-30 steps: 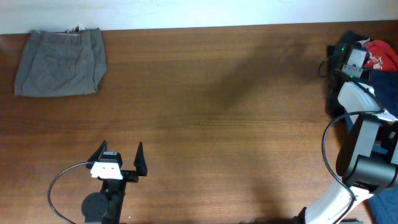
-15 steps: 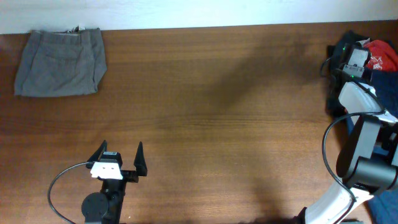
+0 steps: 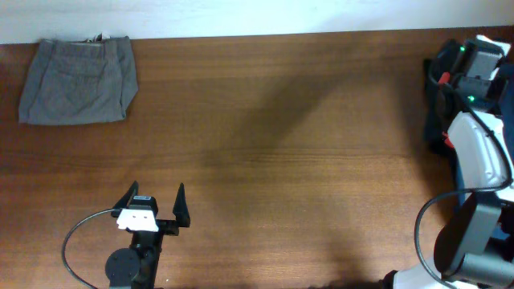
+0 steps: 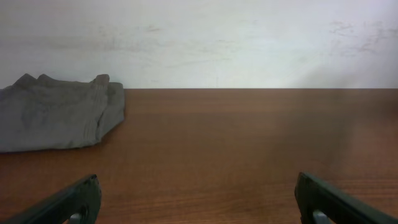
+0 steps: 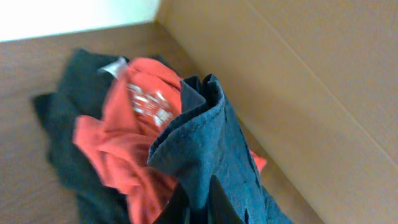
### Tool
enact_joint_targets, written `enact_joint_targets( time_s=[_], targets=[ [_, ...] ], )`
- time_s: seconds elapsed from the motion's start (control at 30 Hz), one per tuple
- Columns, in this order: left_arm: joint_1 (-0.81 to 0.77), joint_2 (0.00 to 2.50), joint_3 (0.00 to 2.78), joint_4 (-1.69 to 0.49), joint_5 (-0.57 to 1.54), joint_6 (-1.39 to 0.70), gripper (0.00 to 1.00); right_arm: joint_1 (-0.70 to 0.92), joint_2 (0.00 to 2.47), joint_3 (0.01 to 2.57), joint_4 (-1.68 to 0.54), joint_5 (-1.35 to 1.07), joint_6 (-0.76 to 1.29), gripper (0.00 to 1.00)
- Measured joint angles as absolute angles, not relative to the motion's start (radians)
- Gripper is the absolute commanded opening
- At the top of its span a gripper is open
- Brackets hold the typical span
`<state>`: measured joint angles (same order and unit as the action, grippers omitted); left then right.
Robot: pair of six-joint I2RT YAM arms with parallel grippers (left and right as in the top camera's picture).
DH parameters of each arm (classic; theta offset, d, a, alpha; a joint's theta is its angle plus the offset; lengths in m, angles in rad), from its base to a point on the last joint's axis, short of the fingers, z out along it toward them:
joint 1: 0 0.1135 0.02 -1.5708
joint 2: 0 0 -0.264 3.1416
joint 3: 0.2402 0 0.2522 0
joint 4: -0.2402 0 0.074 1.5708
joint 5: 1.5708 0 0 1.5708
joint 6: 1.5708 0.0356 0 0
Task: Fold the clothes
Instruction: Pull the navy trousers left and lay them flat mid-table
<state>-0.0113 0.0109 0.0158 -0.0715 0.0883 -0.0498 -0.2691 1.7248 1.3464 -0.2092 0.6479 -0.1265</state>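
Clothes were seen in two places on the table (image 3: 305, 160). Grey shorts (image 3: 78, 80) were laid folded and flat at the table's far left corner, close to its back edge, and nothing was touching them. At the table's far right end a loose heap was gathered: navy-blue shorts (image 5: 214, 143), a red T-shirt (image 5: 134, 130) with white print, and a dark cloth (image 5: 65, 134) spread beneath both. On its right side the heap was bordered by a tan panel (image 5: 298, 81).

The right gripper (image 5: 198, 202) was clamped tight on a fold of the navy-blue shorts. A bunched corner of them was seen in front of the red T-shirt and partly covered it. In the right wrist view the fingertips were seen at the bottom, in front of the cloth, and in the overhead view they were covered by the wrist.

The left gripper (image 3: 157, 202) was held near the table's front edge, left of its middle. Its jaws were spread wide and nothing was held between them. Only bare table wood was seen between the fingertips (image 4: 68, 202) in the left wrist view. This gripper was kept well apart from the grey shorts and from the heap.
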Motion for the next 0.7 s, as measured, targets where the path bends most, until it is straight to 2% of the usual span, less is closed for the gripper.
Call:
enact_joint_targets(
  time_s=[0.2,0.5,0.7],
  targets=[
    [-0.011,0.011,0.016,-0.072,0.088,-0.050,0.99,-0.081,1.678,1.346,-0.212,0.654,-0.118,0.09],
    [-0.011,0.011,0.016,-0.072,0.088,-0.050,0.99,0.228,1.670,1.346,-0.219,0.656,-0.108,0.09],
    [-0.011,0.011,0.016,-0.072,0.088,-0.050,0.99,0.435,1.670,1.346,-0.217,0.614,0.001,0.08]
  ],
)
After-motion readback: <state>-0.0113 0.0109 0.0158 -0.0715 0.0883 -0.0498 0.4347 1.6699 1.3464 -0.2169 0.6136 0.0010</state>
